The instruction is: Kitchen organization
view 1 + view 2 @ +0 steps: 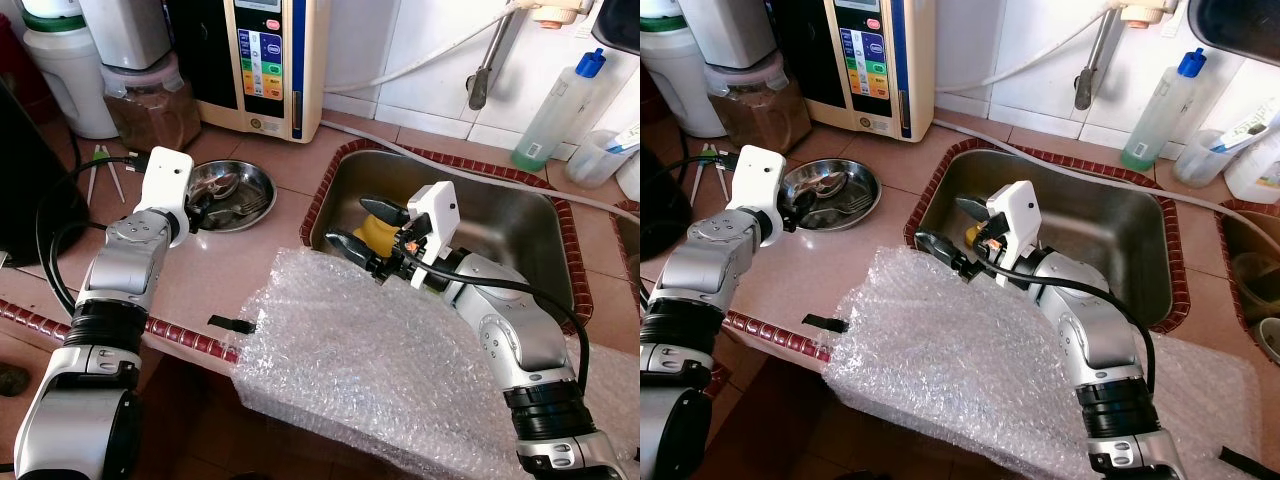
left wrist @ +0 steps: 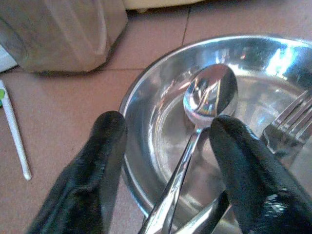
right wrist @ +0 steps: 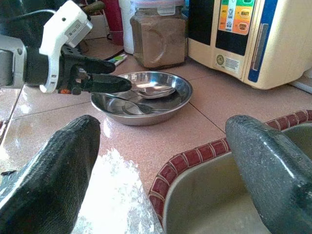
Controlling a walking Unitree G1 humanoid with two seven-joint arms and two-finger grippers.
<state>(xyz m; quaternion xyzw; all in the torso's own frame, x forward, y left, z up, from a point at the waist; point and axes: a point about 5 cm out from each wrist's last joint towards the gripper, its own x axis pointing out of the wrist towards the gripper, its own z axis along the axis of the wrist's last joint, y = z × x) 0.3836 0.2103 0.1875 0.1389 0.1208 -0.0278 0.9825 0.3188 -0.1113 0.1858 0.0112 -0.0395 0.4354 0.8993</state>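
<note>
- The bench (image 1: 250, 260) is tiled in pinkish-brown, with a dark red patterned trim along its front edge and around the sink.
- A steel sink (image 1: 500, 225) is set into the bench on the right; something yellow (image 1: 378, 236) lies in it behind the right claw.
- A sheet of clear bubble wrap (image 1: 370, 350) lies over the bench's front edge, under the right arm.
- A shallow, shiny steel dish (image 1: 255, 178) sits on the bench left of the sink, before a lidded jar of brown powder (image 1: 152, 100).
- The right claw (image 1: 368, 228) hangs over the sink's near left corner, fingers spread wide, holding nothing.
- The left claw (image 2: 168, 146) is at the dish's rim, fingers wide either side of the spoon's handle, not gripping it.
- A polished spoon (image 2: 207, 97) lies in the dish, bowl up, beside a fork (image 2: 287, 126).
</note>
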